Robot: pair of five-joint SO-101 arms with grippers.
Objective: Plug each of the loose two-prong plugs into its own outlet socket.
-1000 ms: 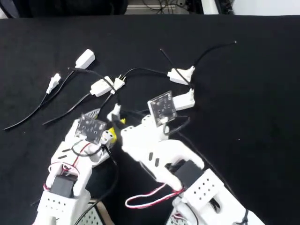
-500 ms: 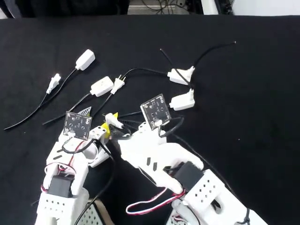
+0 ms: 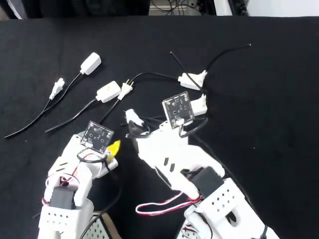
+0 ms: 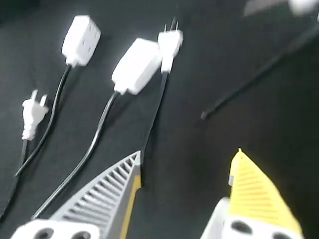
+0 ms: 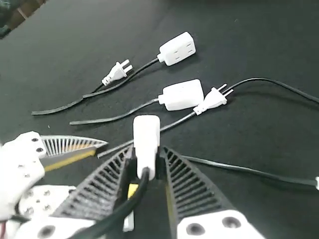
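Black table carries a plug just beside a socket left of centre, and a second plug at upper left. The right tool is clenched on a white corded piece, plug or socket not discernible; the left tool is released and empty. Risk: the piece may pivot between the jaws on contact, or its trailing cord may drag the plug askew.

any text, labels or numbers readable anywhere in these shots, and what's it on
No readable text in any view.
Left wrist's dark square circuit board and right wrist's dark square circuit board: pale specks, too small to read.
White outlet sockets and white two-prong plugs: no print visible.
White corded connector gripped in the right end effector: plain surface.
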